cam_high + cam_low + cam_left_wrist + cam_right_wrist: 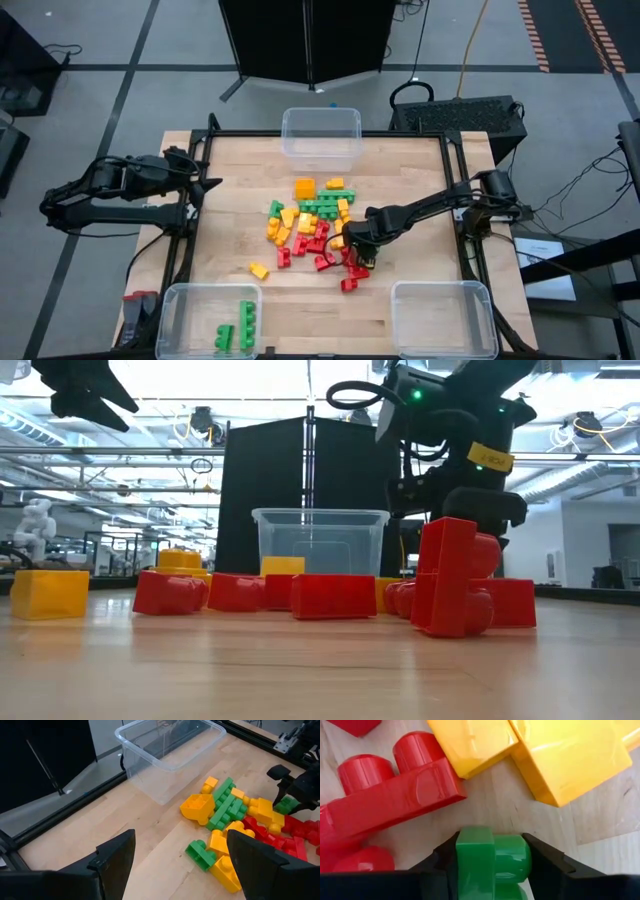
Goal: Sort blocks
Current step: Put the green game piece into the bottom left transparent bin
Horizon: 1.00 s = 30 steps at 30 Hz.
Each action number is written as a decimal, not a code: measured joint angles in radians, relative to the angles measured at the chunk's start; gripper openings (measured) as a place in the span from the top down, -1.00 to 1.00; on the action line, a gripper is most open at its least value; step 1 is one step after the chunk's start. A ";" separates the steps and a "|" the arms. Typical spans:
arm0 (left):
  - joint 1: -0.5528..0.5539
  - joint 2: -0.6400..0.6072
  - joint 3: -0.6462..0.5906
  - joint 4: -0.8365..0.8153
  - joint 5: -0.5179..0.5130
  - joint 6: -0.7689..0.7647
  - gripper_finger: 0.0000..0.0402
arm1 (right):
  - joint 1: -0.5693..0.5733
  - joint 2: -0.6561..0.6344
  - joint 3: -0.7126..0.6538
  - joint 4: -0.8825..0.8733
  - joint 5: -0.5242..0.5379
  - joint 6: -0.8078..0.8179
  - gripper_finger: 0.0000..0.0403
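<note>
Green plastic fills the nearest part of the right wrist view: a small green block (492, 862) is seated between the two dark fingers of the right gripper (492, 870), which are closed against its sides. It rests on, or just above, the desk (420, 190), in the pile of blocks (315, 228) at the middle. A red block (390, 795) and a yellow block (570, 755) lie just beside it.

Only a small part of the green block appears to be held, so a slip or a twist during the lift is judged possible. The crowding neighbours could be dragged or knocked aside, and a stud could catch on the red block. A long carry to the bin with green blocks (205, 315) at the near left corner would give a weak grip time to fail.

The right arm is stretched from the right edge toward the middle, its wrist pitched down over the pile. The left gripper (180, 865) is held high beside the left edge, fingers wide apart and empty.
</note>
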 joint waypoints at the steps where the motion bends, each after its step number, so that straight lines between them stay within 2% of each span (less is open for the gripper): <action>1: 0.000 0.000 0.000 0.000 0.000 0.000 -0.43 | 0.000 -0.006 0.008 -0.007 0.001 -0.001 0.22; 11: 0.000 0.000 0.000 0.000 0.001 0.001 -0.43 | -0.005 -0.065 0.155 -0.107 0.022 -0.028 0.22; 17: 0.000 0.000 0.000 0.000 0.001 0.003 -0.43 | 0.007 -0.072 0.339 -0.127 0.058 -0.038 0.22; 22: 0.000 0.000 0.000 0.000 0.002 0.003 -0.43 | 0.020 -0.073 0.467 0.065 0.092 -0.091 0.22; 30: 0.000 0.000 0.000 0.000 0.002 0.002 -0.43 | 0.039 -0.035 0.553 0.408 0.135 -0.149 0.22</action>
